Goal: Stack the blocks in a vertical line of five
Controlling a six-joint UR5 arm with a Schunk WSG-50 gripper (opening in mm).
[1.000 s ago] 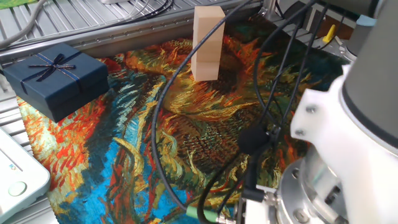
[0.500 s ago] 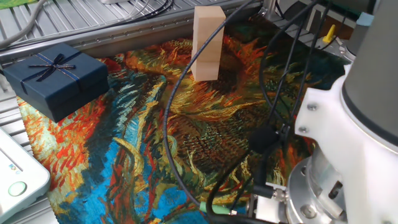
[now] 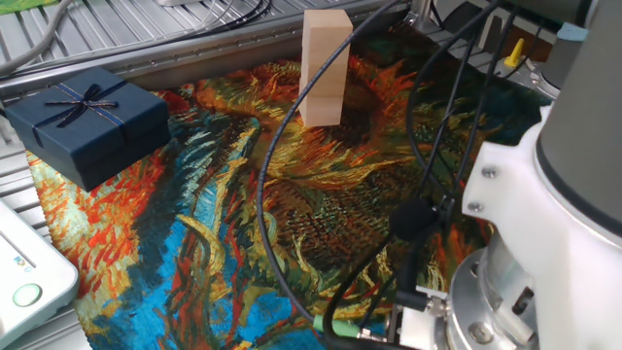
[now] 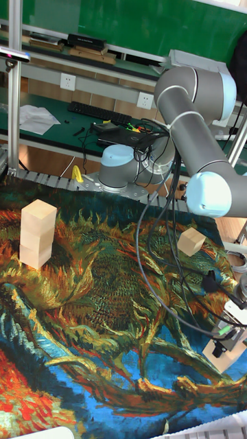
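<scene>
A straight stack of three pale wooden blocks (image 3: 326,68) stands at the far side of the painted cloth, and appears at the left in the tall fixed view (image 4: 38,234). One loose block (image 4: 191,241) lies on the cloth toward the right, below the arm's elbow. My gripper (image 4: 222,341) shows only partly at the lower right edge of the tall view, far from the stack. A small beige shape sits right under it, and I cannot tell whether the fingers close on it. The fixed view shows only the wrist (image 3: 525,243), not the fingers.
A dark blue gift box (image 3: 87,122) with ribbon sits at the cloth's left corner. A white device (image 3: 24,277) lies at the lower left. Black cables (image 3: 277,194) loop from the wrist over the cloth's middle. A metal roller rail (image 3: 146,44) runs behind the cloth.
The wrist and its cables have shifted slightly right and down in the fixed view. The stack and the gift box have not moved.
</scene>
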